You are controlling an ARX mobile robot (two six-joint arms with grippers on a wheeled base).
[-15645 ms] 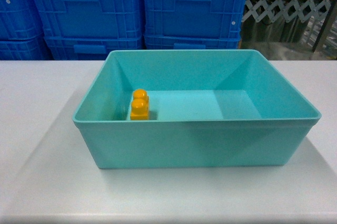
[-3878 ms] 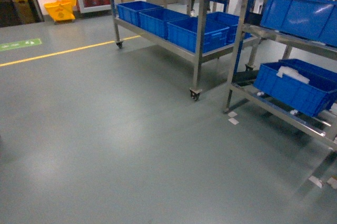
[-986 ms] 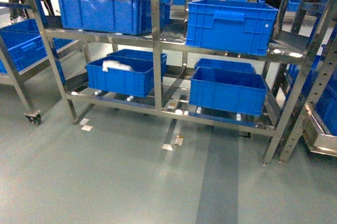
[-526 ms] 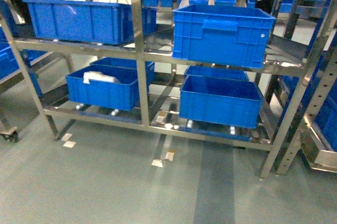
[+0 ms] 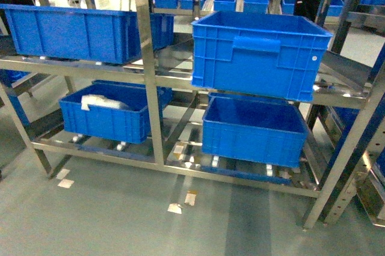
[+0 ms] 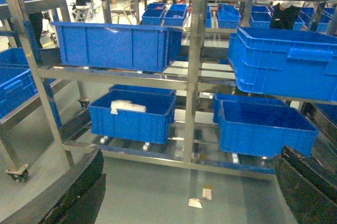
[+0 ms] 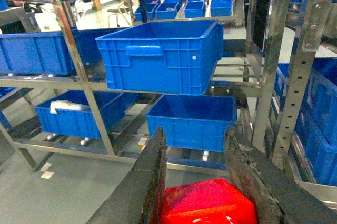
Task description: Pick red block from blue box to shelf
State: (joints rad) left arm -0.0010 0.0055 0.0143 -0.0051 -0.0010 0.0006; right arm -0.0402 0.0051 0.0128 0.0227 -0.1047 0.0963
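The red block (image 7: 208,203) shows only in the right wrist view, glossy and low in the frame. My right gripper (image 7: 195,130) is shut on it, one dark finger on each side. The left gripper (image 6: 192,153) is open, its fingers (image 6: 79,192) far apart with only floor between them. The shelf (image 5: 144,57), a steel rack of grey posts and rails, fills the head view straight ahead. It also faces both wrist cameras as the shelf (image 6: 196,77) and the shelf (image 7: 79,66). The blue box is out of view. Neither gripper shows in the head view.
Dark blue crates sit on the rack: an upper right crate (image 5: 258,57), a lower right crate (image 5: 252,130), an upper left crate (image 5: 72,30), and a lower left crate (image 5: 111,121) holding a white bag (image 5: 102,101). Paper scraps (image 5: 180,205) lie on the grey floor. Another rack post (image 5: 355,142) stands at right.
The head view has moved closer to the rack over the last second, so the crates look larger. Earlier it showed the turquoise tub on a table, then open floor.
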